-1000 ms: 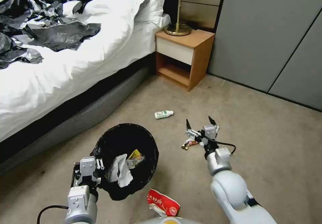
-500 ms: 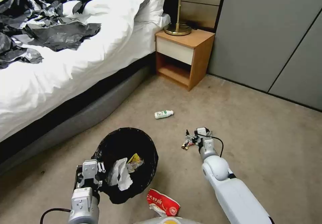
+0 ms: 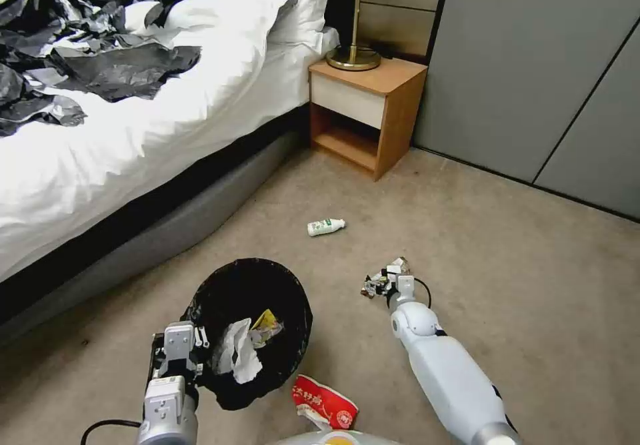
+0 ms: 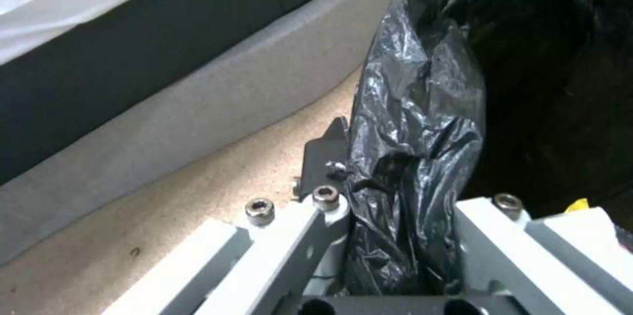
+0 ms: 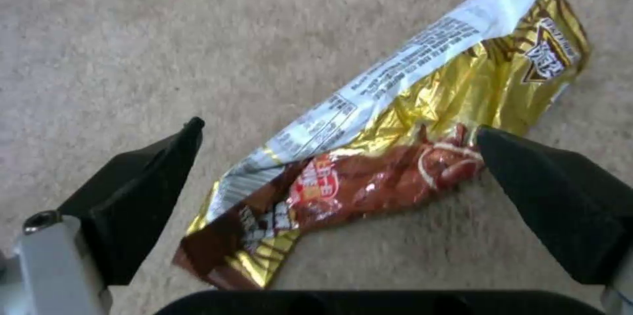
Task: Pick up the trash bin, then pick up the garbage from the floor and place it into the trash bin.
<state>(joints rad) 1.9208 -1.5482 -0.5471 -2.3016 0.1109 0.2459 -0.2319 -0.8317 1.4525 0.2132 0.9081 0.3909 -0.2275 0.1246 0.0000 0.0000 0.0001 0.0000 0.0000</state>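
While the bin (image 3: 257,325) is held off the floor by its lined rim in the clenched left claw (image 4: 395,206), the wrapper (image 5: 395,152) on the carpet is straddled by the spread right claw (image 5: 343,157).

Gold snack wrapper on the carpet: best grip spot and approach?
Probably from above, across the crumpled brown middle of the gold snack wrapper. It lies flat and elongated on the carpet, so its narrow width fits between the fingers. The open right pincer already straddles it that way.
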